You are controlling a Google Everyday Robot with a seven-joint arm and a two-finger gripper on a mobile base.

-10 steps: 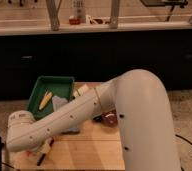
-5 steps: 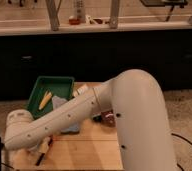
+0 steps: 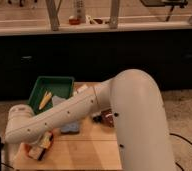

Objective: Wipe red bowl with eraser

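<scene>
My white arm (image 3: 84, 112) sweeps from the right across the wooden table (image 3: 89, 150) to its front left corner. The gripper (image 3: 38, 148) hangs there, low over the table, below the wrist (image 3: 20, 125). An orange-red patch, which looks like the red bowl (image 3: 47, 140), shows right under the gripper, mostly hidden by the arm. A small light tan piece, probably the eraser (image 3: 35, 151), sits at the gripper's tip against that patch. I cannot tell whether it is held.
A green tray (image 3: 51, 86) with a yellow item (image 3: 45, 100) stands at the table's back left. A blue-grey sponge pad (image 3: 70, 129) lies under the arm. A small dark maroon item (image 3: 108, 118) sits mid-table. Dark cabinets stand behind.
The arm's wrist end has shifted slightly over the front left corner. The gripper stays low at the same spot by the orange-red patch.
</scene>
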